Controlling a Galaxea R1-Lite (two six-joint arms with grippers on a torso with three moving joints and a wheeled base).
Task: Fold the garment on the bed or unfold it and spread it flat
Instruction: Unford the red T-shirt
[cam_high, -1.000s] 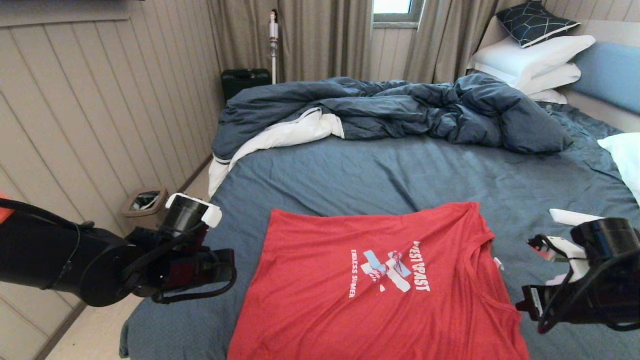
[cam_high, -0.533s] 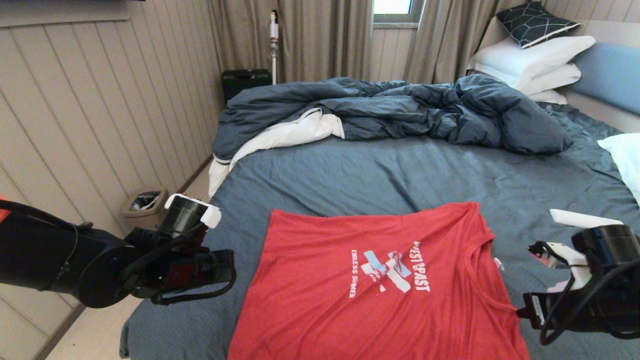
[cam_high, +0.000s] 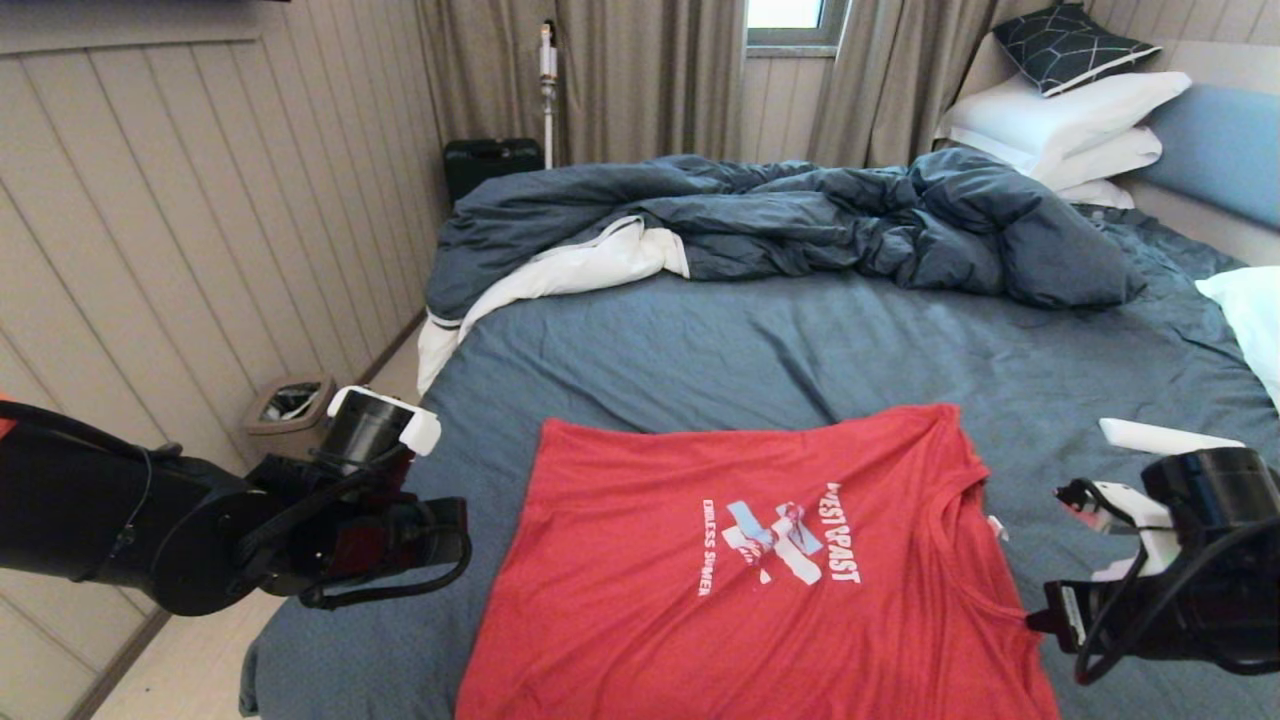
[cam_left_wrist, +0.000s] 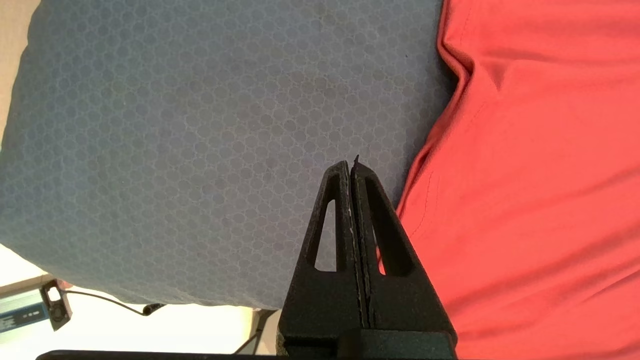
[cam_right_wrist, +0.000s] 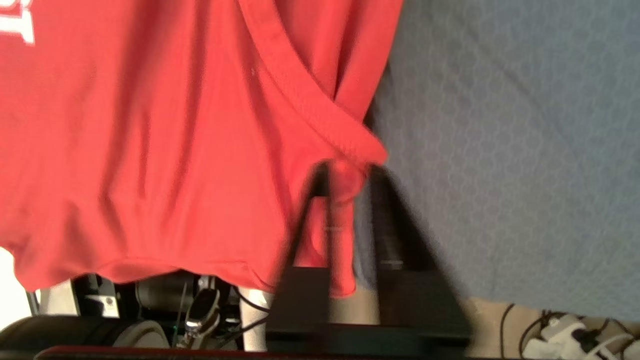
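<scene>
The garment (cam_high: 760, 560), a red T-shirt with a white and light-blue chest print, lies spread on the near part of the bed (cam_high: 750, 350), collar toward the right. My right gripper (cam_high: 1040, 615) is at its near right shoulder. In the right wrist view its jaws (cam_right_wrist: 350, 172) stand apart, with a fold of red fabric (cam_right_wrist: 345, 185) lying between them against one finger. My left gripper (cam_high: 460, 540) hovers beside the shirt's left edge. In the left wrist view it (cam_left_wrist: 350, 167) is shut on nothing, over bare sheet next to the red cloth (cam_left_wrist: 525, 175).
A rumpled dark blue duvet (cam_high: 800, 220) with white lining fills the far half of the bed. White pillows (cam_high: 1060, 120) are stacked at the far right, another pillow (cam_high: 1250, 310) at the right edge. A panelled wall and a small bin (cam_high: 290, 400) stand left.
My right gripper has stayed almost in place and its jaws have parted around the shoulder fabric. The left arm has barely moved.
</scene>
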